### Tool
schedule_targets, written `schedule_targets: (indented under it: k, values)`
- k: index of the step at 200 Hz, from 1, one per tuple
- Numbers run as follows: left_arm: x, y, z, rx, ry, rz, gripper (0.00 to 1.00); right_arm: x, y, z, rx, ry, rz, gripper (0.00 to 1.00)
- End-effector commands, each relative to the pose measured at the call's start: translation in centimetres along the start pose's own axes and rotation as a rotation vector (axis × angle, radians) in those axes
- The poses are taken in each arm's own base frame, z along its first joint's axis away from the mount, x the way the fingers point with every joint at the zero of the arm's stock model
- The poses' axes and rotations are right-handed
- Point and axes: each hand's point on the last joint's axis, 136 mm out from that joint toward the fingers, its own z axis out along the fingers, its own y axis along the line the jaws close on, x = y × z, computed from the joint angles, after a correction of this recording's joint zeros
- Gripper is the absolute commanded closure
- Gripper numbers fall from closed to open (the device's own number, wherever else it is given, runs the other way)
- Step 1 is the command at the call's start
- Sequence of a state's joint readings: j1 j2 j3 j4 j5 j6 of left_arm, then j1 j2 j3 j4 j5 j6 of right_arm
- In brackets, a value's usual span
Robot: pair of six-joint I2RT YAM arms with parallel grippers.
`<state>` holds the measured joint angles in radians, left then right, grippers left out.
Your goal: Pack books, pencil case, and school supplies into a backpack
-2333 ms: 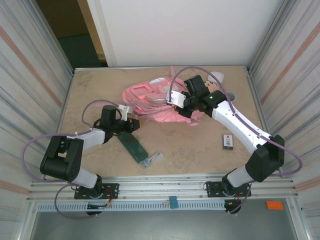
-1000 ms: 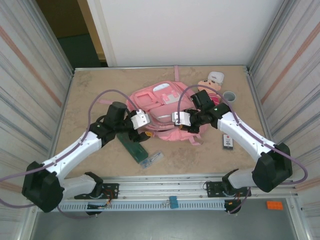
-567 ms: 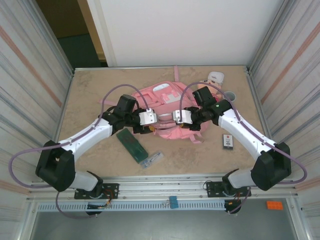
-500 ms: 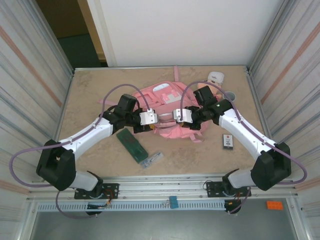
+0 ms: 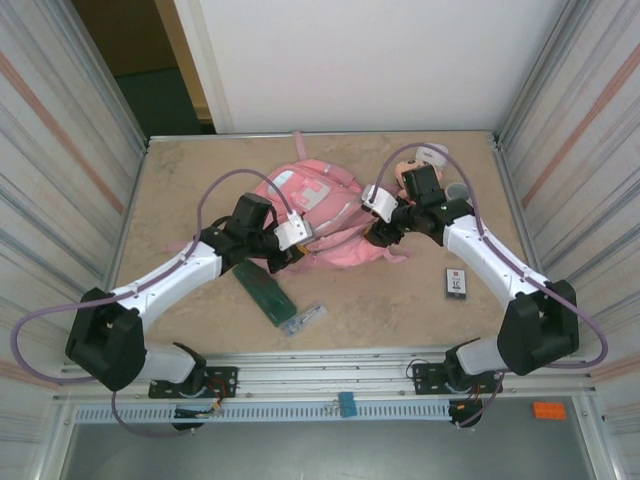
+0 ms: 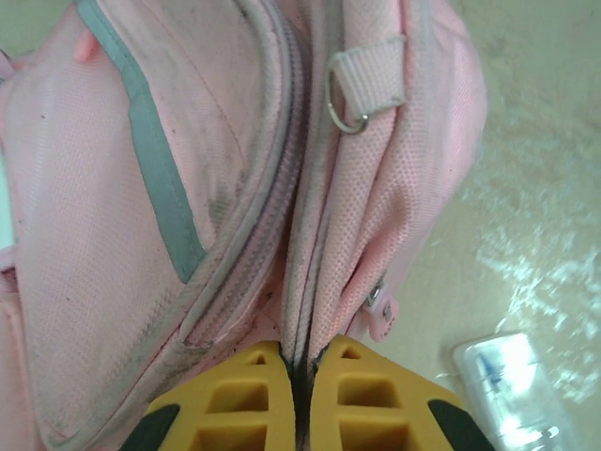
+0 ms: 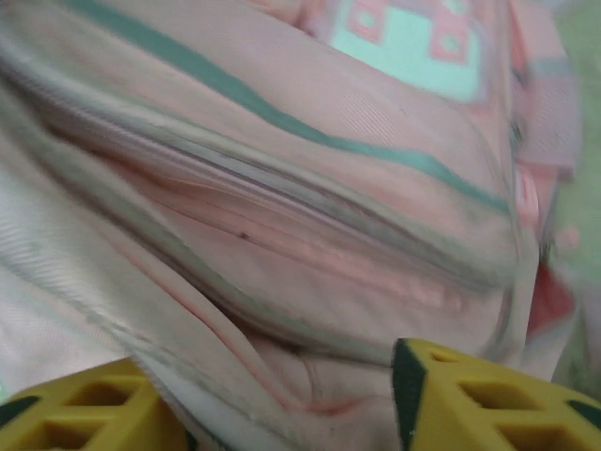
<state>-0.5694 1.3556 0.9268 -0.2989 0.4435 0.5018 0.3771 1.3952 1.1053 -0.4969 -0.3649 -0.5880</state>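
Observation:
The pink backpack (image 5: 318,205) lies mid-table between both arms. My left gripper (image 5: 281,257) is at its near left edge, shut on a fold of pink fabric (image 6: 315,282) beside a zip, as the left wrist view shows. My right gripper (image 5: 380,235) is at the backpack's right side. Its yellow fingers (image 7: 488,399) stand apart, open, with loose backpack cloth (image 7: 282,310) lying between them. The dark green pencil case (image 5: 265,291) lies on the table in front of the backpack. The clear pen-like supply (image 5: 303,320) sits just nearer, and also at the left wrist view's edge (image 6: 512,381). The small book (image 5: 456,283) lies at the right.
A pink plush doll (image 5: 412,172) and a grey cup (image 5: 456,190) stand behind the right arm near the back right corner. Striped walls close in the table on both sides. Bare tabletop (image 5: 180,180) lies at the back left.
My left gripper has shut on the backpack's edge. My right gripper has opened and pulled back to the right. The backpack has turned and shifted left.

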Motion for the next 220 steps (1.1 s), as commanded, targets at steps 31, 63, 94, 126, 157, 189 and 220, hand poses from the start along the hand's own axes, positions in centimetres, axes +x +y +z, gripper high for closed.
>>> schedule_targets:
  k: [31,63,94,126,157,189,220]
  values:
    - [-3.3,-0.7,0.4,0.136,-0.138,-0.324,1.0,-1.2,1.2,-5.6,0.132,0.011,0.567,0.38]
    - [-3.8,-0.4,0.5,0.203,-0.162,-0.433,1.0,-0.3,4.6,-7.7,0.218,0.039,0.743,0.42]
    - [-4.7,-0.1,0.4,0.266,-0.176,-0.508,1.0,-2.3,8.9,-6.4,0.157,-0.067,0.887,0.49]
    - [-5.7,0.1,0.3,0.334,-0.201,-0.56,1.0,-3.4,10.7,-3.5,0.203,-0.157,0.957,0.5]
    - [-5.9,0.0,0.5,0.389,-0.195,-0.607,1.0,-4.2,10.8,-0.8,0.229,-0.177,0.984,0.5]
    - [-6.0,-0.2,0.6,0.423,-0.191,-0.62,1.0,-5.0,10.4,1.5,0.253,-0.184,0.973,0.5]
    - [-6.5,-0.4,0.4,0.449,-0.211,-0.613,1.0,-5.0,9.3,3.1,0.34,-0.15,0.95,0.53]
